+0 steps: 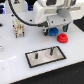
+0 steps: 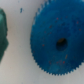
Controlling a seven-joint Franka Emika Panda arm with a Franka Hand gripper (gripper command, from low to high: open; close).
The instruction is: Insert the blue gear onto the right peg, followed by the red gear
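Two pegs on grey plate, both bare | tool over blue gear | tool state: cannot tell

Exterior view looks down obliquely; wrist view hovers close above blue gear.

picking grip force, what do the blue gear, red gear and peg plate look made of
Blue gear: probably moulded plastic, going by its uniform saturated colour, matte face and crisp teeth. Red gear: likely the same plastic, bright and even in colour, though small and blurry here. Peg plate: grey surface with a black rim; metal or plastic, cannot tell.
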